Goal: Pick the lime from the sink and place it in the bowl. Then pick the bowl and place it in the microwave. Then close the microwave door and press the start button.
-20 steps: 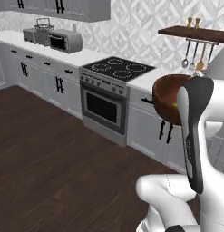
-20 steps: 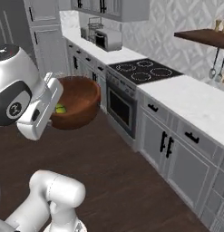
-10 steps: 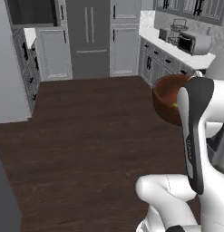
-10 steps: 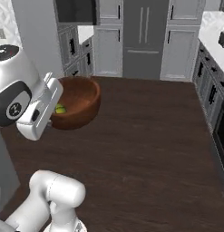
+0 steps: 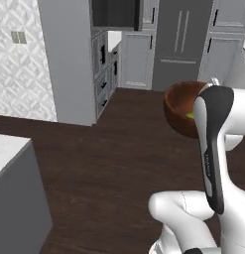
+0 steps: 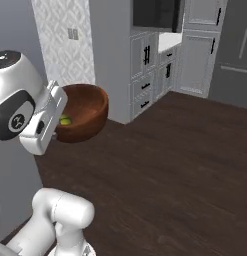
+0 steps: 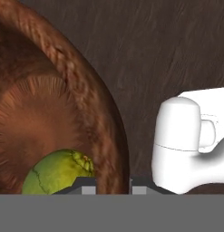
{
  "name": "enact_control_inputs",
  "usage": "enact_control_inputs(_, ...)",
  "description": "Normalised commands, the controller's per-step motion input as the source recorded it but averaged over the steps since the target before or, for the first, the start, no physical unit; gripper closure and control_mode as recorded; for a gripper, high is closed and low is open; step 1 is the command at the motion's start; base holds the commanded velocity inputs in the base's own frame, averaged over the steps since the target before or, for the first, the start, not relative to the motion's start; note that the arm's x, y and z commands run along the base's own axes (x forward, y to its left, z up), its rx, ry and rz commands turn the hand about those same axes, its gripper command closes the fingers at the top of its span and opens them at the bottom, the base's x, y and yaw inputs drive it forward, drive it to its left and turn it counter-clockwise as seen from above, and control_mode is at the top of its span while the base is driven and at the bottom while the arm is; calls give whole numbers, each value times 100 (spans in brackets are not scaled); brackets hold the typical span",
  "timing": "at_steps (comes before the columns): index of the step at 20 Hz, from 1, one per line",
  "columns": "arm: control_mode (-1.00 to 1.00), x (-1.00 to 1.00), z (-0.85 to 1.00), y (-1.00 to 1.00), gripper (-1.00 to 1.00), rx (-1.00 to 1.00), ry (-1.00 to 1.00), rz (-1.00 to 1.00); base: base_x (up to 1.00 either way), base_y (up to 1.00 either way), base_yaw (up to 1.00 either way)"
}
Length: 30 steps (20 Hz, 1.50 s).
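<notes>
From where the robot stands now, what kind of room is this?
Most likely a home kitchen: pale cabinets with black handles, a tall grey fridge, and a wooden bowl holding a lime.

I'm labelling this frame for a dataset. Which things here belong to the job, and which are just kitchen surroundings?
Job:
- bowl, carried clear of the floor, its rim pinched by the hand
- lime, lying inside the bowl
- microwave, dark opening high in the cabinet column

Surroundings:
- pale cabinets
- wood floor
- patterned wall
</notes>
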Motion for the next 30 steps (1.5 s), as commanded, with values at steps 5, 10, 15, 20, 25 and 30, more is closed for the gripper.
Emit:
enact_control_inputs(5,100,0,0,0,100,0,0,0,99,-100,41)
enact_control_inputs(10,100,0,0,0,100,0,0,0,93,-100,37)
enact_control_inputs(15,100,0,0,0,100,0,0,0,57,-100,29)
enact_control_inputs(20,100,0,0,0,100,0,0,0,44,-100,27)
enact_control_inputs(25,100,0,0,0,100,0,0,0,36,-100,26)
enact_control_inputs(30,100,0,0,0,100,0,0,0,21,-100,26)
